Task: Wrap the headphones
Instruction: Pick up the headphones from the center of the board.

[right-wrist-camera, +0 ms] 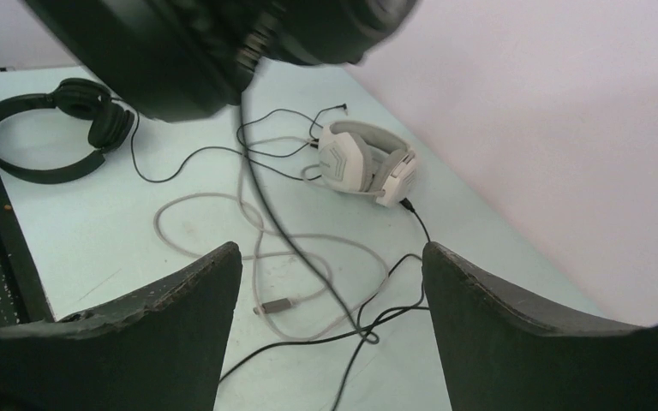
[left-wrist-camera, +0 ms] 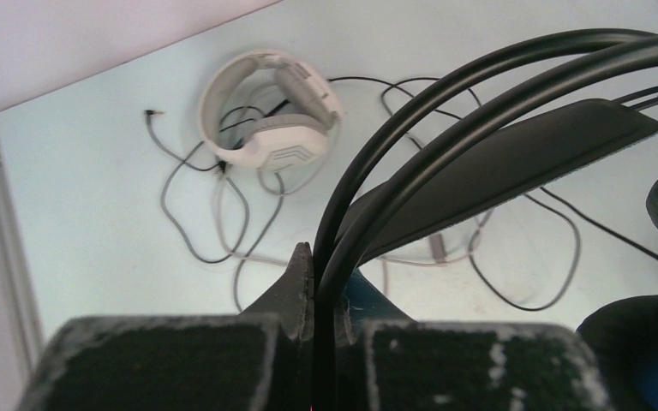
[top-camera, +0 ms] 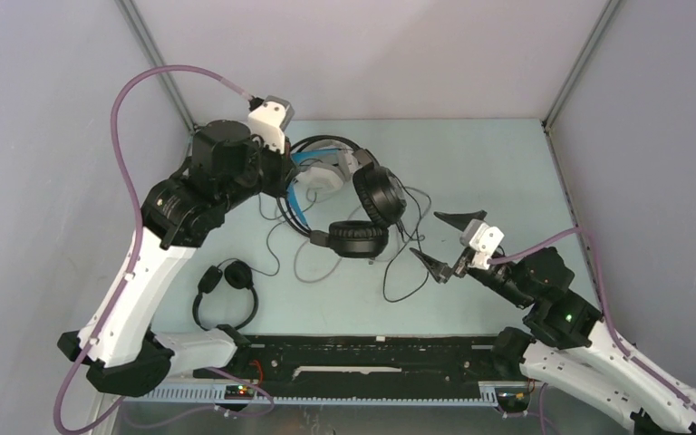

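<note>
My left gripper (top-camera: 292, 181) is shut on the thin double headband of the bulky black headphones with blue accents (top-camera: 367, 213) and holds them lifted; the left wrist view shows the jaws (left-wrist-camera: 326, 257) pinching the band (left-wrist-camera: 445, 103). Its black cable (right-wrist-camera: 300, 248) hangs down between the fingers of my right gripper (top-camera: 424, 234), which is open and empty (right-wrist-camera: 332, 253) just right of the ear cups. The white-grey headphones (top-camera: 319, 184) (left-wrist-camera: 266, 120) (right-wrist-camera: 364, 158) lie on the table with their grey cable (right-wrist-camera: 223, 205) in loose loops. The small slim black headphones (top-camera: 227, 290) (right-wrist-camera: 51, 128) lie at the front left.
Black and grey cables (top-camera: 399, 272) tangle on the pale blue table (top-camera: 489, 163) between the arms. A grey plug (right-wrist-camera: 274, 306) lies below my right gripper. Grey walls close in at the back and both sides. A black rail (top-camera: 372, 349) runs along the near edge.
</note>
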Motion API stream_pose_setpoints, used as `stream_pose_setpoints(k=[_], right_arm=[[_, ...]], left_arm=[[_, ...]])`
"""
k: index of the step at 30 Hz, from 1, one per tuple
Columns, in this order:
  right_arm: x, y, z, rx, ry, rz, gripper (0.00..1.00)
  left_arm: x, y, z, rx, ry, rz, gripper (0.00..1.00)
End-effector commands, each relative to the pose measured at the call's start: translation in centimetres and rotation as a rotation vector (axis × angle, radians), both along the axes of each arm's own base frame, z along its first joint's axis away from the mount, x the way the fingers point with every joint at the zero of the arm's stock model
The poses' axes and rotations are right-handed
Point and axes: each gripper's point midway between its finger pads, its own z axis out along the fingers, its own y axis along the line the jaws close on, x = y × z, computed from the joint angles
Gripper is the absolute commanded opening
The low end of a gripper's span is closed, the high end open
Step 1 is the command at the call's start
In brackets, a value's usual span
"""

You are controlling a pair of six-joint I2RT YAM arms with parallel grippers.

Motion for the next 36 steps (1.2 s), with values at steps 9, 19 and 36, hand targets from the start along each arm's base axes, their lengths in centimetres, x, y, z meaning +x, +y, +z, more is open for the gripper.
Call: stream_pose_setpoints(k=[9,19,36], right_arm=[[-2.4,4.0,0.3,0.100,0.011,0.272,0.73],[-1.9,3.8,-2.6,0.106,0.090,0.231,0.58],[0.8,2.3,-4.4,0.202,0.113,0.091,0.11]], left_arm=[[-3.7,-2.5,8.3,-0.331,-0.096,-0.151,0.00],[-4.5,-3.4,12.5,-0.485,-0.149,-0.199,0.00],[-8.4,-6.7,11.1,-0.567,-0.035,-0.482,0.00]])
